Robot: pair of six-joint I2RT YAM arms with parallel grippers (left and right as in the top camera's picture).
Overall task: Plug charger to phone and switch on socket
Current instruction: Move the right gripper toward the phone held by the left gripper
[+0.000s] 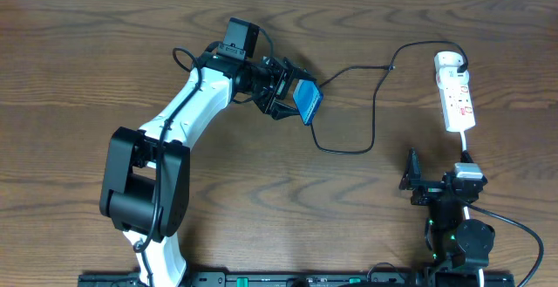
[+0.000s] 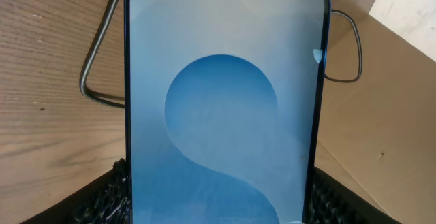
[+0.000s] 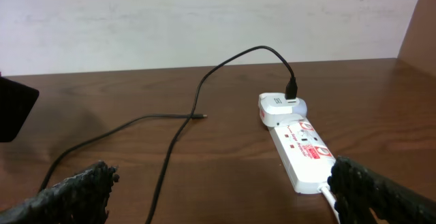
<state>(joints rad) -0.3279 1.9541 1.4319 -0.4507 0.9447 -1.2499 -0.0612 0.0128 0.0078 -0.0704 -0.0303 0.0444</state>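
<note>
My left gripper (image 1: 292, 95) is shut on the phone (image 1: 307, 102), with a finger on each long edge. The phone is tilted up off the table. Its blue screen (image 2: 218, 101) fills the left wrist view. The charger's thin black cable (image 1: 373, 121) loops on the table and passes under the phone. The connector tip (image 3: 203, 117) lies loose on the wood, apart from the phone. The white plug head (image 1: 448, 60) sits in the far end of the socket (image 1: 456, 99). My right gripper (image 1: 438, 175) is open and empty just short of the socket's near end (image 3: 303, 149).
A white lead (image 3: 330, 200) leaves the socket's near end by my right finger (image 3: 381, 197). The cable crosses the wood to the left of my right gripper (image 3: 163, 176). A pale wall runs behind the table's far edge (image 3: 204, 20).
</note>
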